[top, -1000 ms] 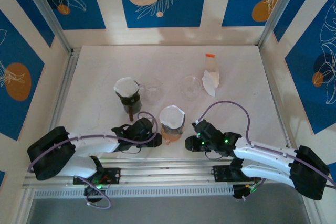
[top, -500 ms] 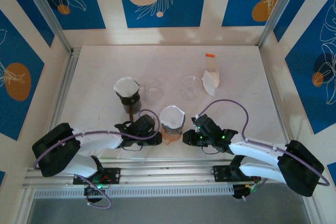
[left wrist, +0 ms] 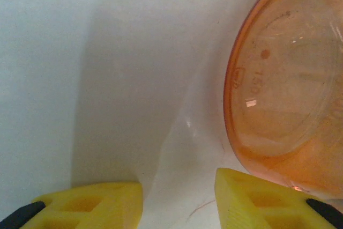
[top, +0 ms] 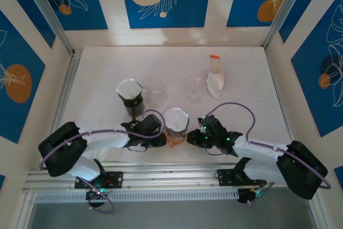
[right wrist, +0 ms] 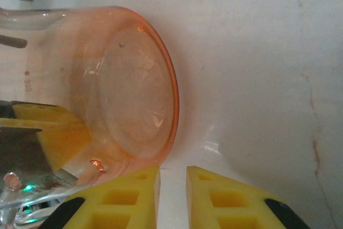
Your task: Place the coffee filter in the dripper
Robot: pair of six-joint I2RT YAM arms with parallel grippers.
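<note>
Flanking orange glass vessel (right wrist: 128,89): left end effector (left wrist: 179,197) half-open, right end effector (right wrist: 172,178) narrow, both empty.

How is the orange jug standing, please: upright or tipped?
Upright: the orange jug stands on its base, with the white filter opening facing up.

Noted cut off at the right and top edges, left wrist view: orange-tinted round glass vessel (left wrist: 289,89), wall markings blurred. Cropped at the left edge, right wrist view: same vessel. Cropped at the bottom edges: yellow fingers (left wrist: 102,205) of left gripper (left wrist: 178,183) and of right gripper (right wrist: 172,172). Too small and dark to make out from above: gap of either gripper.
</note>
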